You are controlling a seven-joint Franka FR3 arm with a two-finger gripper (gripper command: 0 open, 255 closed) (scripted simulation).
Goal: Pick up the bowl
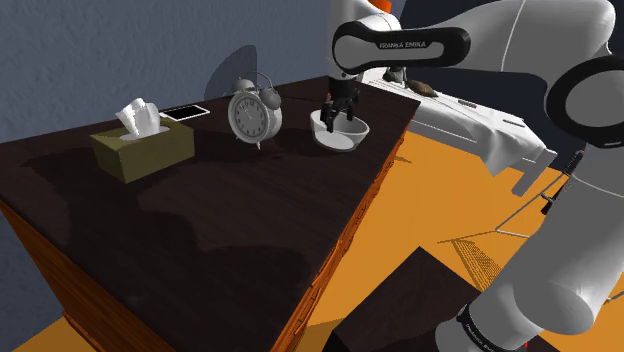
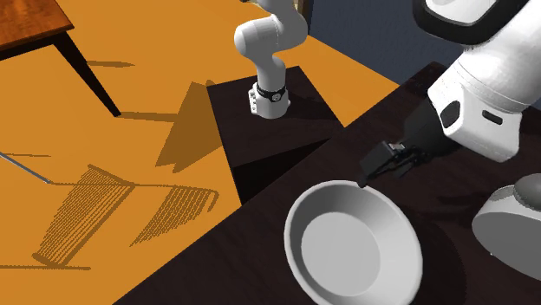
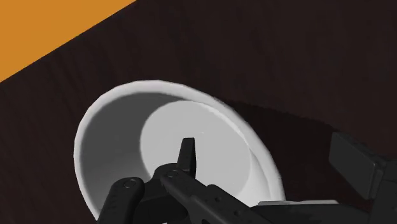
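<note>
A white bowl [image 1: 340, 135] stands upright on the dark wooden table [image 1: 200, 230], near its far corner. My black gripper [image 1: 335, 117] hangs just over the bowl's rim and is open. In the wrist view one finger [image 3: 186, 156] is over the inside of the bowl [image 3: 127, 137] and the other finger [image 3: 356, 162] is outside its wall, so the rim lies between them and neither finger touches it. From the second exterior view the gripper [image 2: 374, 169] sits at the edge of the bowl [image 2: 354, 247].
A grey alarm clock [image 1: 254, 114] stands close beside the bowl, and its body [image 2: 513, 223] shows near the gripper. Farther off are a tissue box [image 1: 143, 146] and a phone [image 1: 184, 113]. A white bed [image 1: 480, 125] lies beyond the table. Orange floor [image 2: 104, 173] borders the table edge.
</note>
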